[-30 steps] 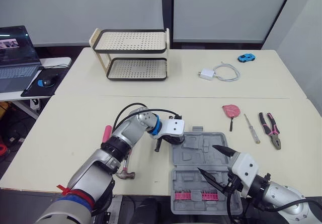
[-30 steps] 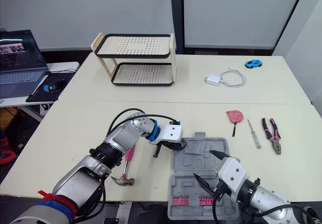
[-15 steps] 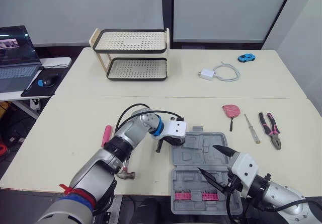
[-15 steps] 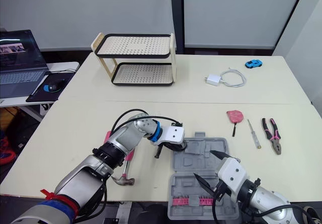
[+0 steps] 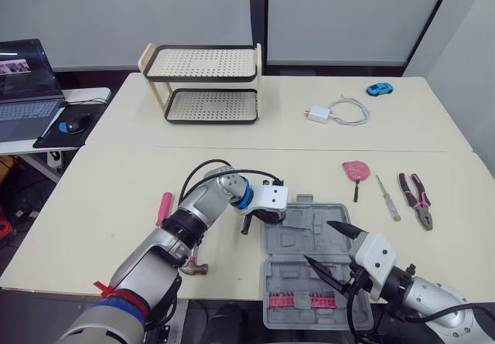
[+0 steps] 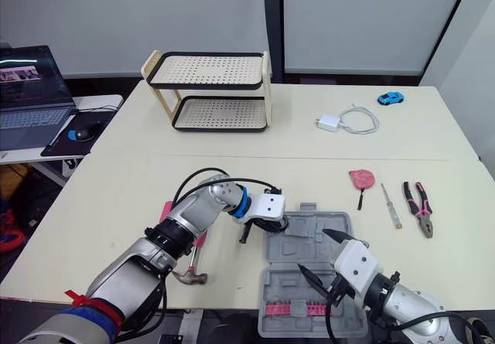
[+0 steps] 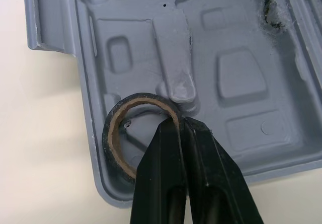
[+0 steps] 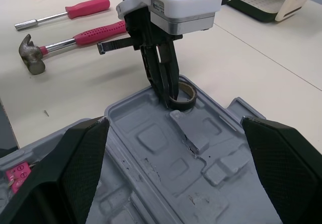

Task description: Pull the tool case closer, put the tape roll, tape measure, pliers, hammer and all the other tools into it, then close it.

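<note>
While clamped, tape roll point(image 7: 111, 133) sits beside tool case point(image 7: 241, 78) corner wall.

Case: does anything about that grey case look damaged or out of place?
Only one small thing: the case has a dark scuffed patch on its moulded floor, like dirt or wear. The tape roll, pinched by its wall in the left pincer over a corner of the case, looks as intended.

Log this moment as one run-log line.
left gripper shut on tape roll in tool case corner | right gripper open above tool case | hammer, pliers on table
</note>
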